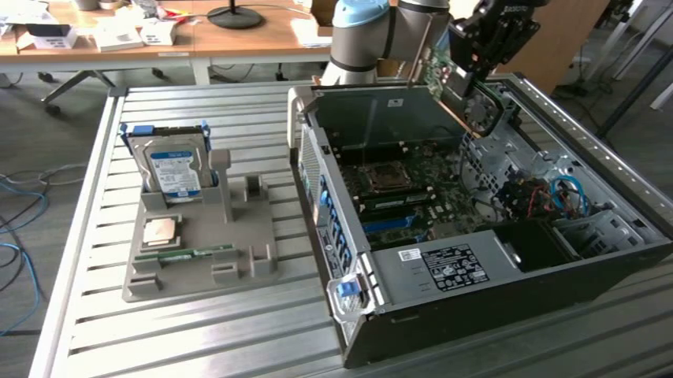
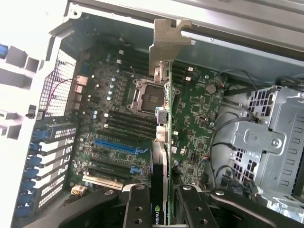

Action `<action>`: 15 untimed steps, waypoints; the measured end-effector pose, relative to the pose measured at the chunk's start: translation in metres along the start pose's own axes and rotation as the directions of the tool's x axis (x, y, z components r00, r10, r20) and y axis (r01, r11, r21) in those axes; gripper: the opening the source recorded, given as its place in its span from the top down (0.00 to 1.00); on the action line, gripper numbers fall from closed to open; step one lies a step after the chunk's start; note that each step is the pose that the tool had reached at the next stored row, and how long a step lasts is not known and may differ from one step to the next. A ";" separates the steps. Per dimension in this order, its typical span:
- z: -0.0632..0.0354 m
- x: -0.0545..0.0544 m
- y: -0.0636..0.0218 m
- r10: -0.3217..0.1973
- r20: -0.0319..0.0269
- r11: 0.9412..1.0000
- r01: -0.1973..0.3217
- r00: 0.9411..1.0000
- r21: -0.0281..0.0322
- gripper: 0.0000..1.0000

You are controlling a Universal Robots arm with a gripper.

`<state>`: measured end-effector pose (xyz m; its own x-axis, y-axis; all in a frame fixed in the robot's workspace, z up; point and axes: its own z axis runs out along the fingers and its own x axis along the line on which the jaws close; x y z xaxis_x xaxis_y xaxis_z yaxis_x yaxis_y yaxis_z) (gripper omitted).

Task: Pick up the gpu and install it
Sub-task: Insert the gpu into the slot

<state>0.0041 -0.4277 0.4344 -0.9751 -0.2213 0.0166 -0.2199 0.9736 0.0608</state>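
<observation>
Gpu (image 1: 459,106): one card, noted at upper right of the exterior frame, pinched edge-on between the two fingers (image 2: 137,209) of the tool (image 1: 478,71) over the rear of the single open case (image 1: 505,307). Its long axis is seen slanting from upper left down to lower right. In the wrist view the card (image 2: 163,118) runs straight away from the tool (image 2: 164,209), silver bracket (image 2: 167,42) at the far end, motherboard (image 2: 118,104) beneath. On the bench (image 1: 210,331), left of frame, one grey holder (image 1: 247,236) is logged with one hard drive (image 1: 173,169), one processor (image 1: 160,230) and one memory stick (image 1: 189,253).
</observation>
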 end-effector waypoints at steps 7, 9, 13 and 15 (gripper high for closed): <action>0.0003 0.000 0.0000 -0.049 -0.003 0.999 0.049 0.999 0.001 0.74; 0.0004 0.000 0.0000 -0.063 -0.004 0.998 0.063 0.998 0.001 0.74; 0.0005 0.000 0.0000 -0.091 -0.006 0.996 0.091 0.996 0.001 0.74; 0.0006 0.000 0.0000 -0.105 -0.006 0.995 0.105 0.995 0.001 0.74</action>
<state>0.0041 -0.4277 0.4338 -0.9465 -0.3221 0.0165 -0.3206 0.9452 0.0608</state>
